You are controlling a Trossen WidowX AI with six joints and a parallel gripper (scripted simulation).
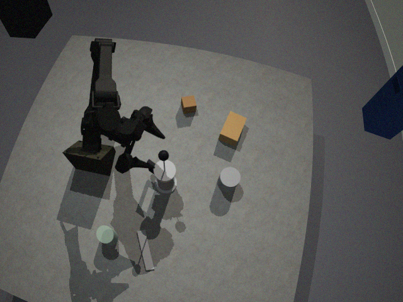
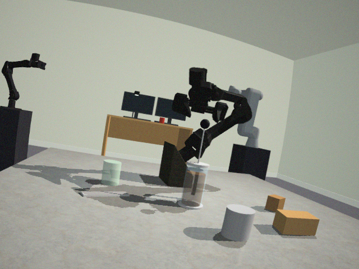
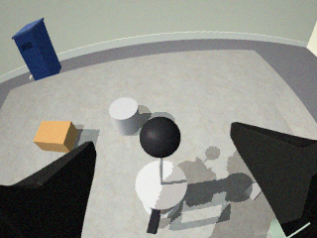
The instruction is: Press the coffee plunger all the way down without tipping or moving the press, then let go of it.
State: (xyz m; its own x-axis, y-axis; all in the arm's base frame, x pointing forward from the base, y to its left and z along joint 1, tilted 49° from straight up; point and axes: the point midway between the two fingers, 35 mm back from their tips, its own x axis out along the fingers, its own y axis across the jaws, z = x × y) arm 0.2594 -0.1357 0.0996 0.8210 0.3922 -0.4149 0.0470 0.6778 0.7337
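The glass coffee press [image 2: 194,185] stands upright on the tabletop [image 2: 87,231], dark liquid inside, its plunger [image 2: 205,124] raised high on a thin rod. The end effector [image 2: 199,108] hangs above the plunger knob, fingers spread wide on either side, released and grasping nothing.

The arm [image 2: 220,127] is matte black all over, built of blocky, rounded links joined by thicker cylindrical joint housings. It rises from a dark, wedge-shaped base block [image 1: 90,157] with a brownish tinge on its lit faces. Behind the fingers, the gripper [image 1: 157,150] has a chunky black body. Each finger [image 3: 273,166] is a flat, dark wedge, broad at its root and narrowing to a pointed tip. Cables, screws or markings cannot be made out on the dark surfaces.
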